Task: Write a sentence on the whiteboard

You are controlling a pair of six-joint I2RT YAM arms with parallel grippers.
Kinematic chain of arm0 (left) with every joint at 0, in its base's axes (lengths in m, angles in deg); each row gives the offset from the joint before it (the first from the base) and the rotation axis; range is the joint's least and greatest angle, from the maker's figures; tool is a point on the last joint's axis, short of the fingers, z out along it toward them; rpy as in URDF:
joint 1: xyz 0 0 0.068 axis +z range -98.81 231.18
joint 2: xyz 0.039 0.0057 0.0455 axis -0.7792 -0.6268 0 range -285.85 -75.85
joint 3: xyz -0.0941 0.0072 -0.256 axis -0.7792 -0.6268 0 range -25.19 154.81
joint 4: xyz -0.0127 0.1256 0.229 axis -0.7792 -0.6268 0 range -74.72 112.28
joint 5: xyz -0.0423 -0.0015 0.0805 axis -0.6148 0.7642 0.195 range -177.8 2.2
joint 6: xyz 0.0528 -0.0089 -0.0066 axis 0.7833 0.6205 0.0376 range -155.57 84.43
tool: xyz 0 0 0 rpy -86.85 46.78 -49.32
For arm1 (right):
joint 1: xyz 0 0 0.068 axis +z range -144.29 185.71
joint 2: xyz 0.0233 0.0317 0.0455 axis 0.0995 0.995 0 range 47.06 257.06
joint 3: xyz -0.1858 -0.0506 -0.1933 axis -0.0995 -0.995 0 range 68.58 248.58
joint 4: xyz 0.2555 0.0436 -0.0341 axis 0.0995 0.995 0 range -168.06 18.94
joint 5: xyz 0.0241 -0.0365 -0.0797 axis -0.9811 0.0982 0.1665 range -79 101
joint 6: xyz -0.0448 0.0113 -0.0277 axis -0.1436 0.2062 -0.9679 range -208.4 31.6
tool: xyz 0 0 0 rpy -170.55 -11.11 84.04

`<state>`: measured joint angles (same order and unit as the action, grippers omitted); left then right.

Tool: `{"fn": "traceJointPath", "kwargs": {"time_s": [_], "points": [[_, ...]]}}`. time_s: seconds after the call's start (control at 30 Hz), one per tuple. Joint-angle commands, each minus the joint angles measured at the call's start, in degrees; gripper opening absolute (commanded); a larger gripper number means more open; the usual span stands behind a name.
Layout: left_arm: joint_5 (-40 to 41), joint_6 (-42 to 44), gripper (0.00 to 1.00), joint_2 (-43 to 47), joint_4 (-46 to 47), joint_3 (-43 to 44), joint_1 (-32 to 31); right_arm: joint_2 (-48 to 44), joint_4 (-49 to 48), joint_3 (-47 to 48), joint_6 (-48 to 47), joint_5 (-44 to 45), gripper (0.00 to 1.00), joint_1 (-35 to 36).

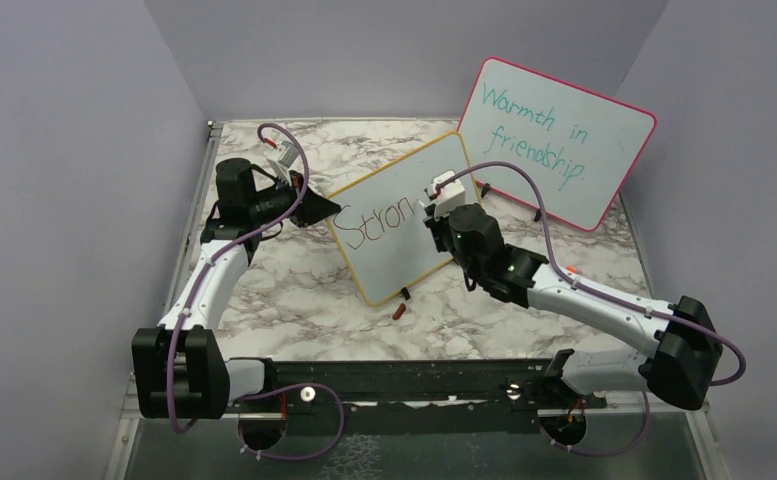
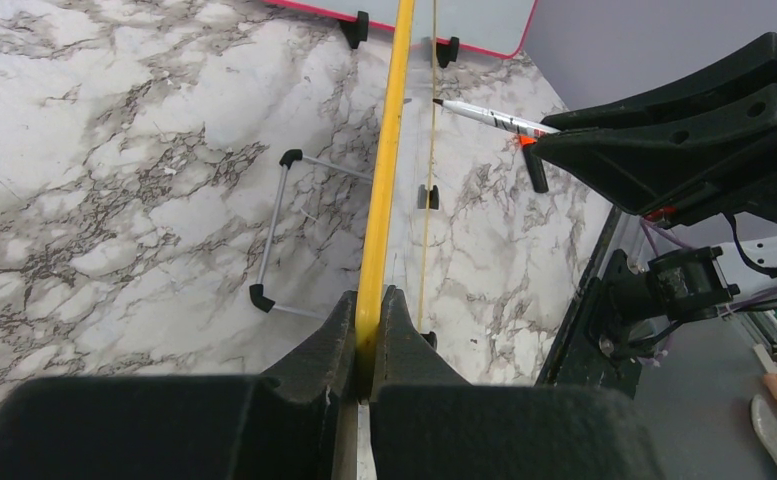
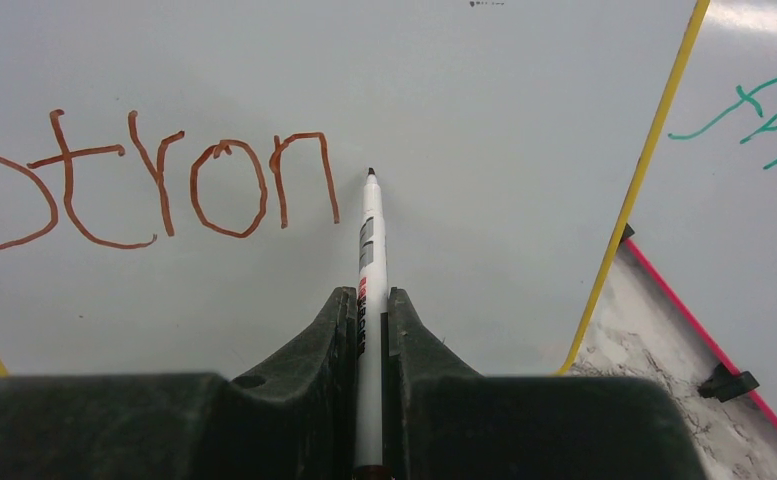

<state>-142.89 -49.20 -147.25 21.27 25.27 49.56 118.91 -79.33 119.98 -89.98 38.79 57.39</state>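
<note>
The whiteboard (image 1: pixel 414 175), white with a thin yellow frame, stands tilted at mid-table. Red-brown letters of the sentence (image 1: pixel 369 226) read "Stron" on it. My left gripper (image 1: pixel 330 212) is shut on the board's left edge; in the left wrist view the yellow frame (image 2: pixel 386 180) runs up from between the closed jaws (image 2: pixel 369 310). My right gripper (image 3: pixel 369 300) is shut on a white marker (image 3: pixel 369 235). The marker's dark tip sits at the board surface (image 3: pixel 504 110) just right of the final "n" of the letters (image 3: pixel 164 185). In the top view the right gripper (image 1: pixel 434 210) hovers over the board's right part.
A pink-framed board (image 1: pixel 554 140) with teal handwriting leans behind at the right; its edge (image 3: pixel 709 330) lies close beyond the yellow frame. A small red-brown cap (image 1: pixel 399 312) lies on the marble table in front of the whiteboard. A wire stand (image 2: pixel 274 230) props the board from behind. Purple walls enclose the table.
</note>
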Motion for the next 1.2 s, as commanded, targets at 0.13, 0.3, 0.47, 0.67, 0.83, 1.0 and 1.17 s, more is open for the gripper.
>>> {"fn": "traceJointPath", "kwargs": {"time_s": [0.13,0.3,0.47,0.67,0.83,1.0,1.17], "points": [[7.01,6.86,0.00,-2.20,-4.34,-0.62,-0.57,1.68,-4.11,0.85,-1.05,-0.01,0.01,-1.21],[6.93,6.85,0.00,-2.18,-4.32,-0.62,-0.52,2.57,-4.68,0.87,-0.90,-0.33,0.01,-1.71],[6.93,6.86,0.00,-2.20,-4.34,-0.62,-0.54,3.01,-5.47,0.89,-1.03,-0.67,0.01,-2.01],[6.93,6.86,0.00,-2.22,-4.34,-0.62,-0.52,3.18,-6.07,1.40,-1.64,-2.38,0.01,-2.13],[6.93,6.86,0.00,-2.17,-4.34,-0.62,-0.56,3.07,-6.11,1.73,-1.93,-4.94,0.01,-2.11],[6.91,6.86,0.00,-2.18,-4.32,-0.53,-0.57,3.05,-6.35,1.57,-2.18,-6.19,0.01,-2.12],[7.01,6.82,0.00,-2.21,-4.32,-0.53,-0.52,2.88,-5.80,1.83,-2.46,-7.40,0.01,-2.18]]}}
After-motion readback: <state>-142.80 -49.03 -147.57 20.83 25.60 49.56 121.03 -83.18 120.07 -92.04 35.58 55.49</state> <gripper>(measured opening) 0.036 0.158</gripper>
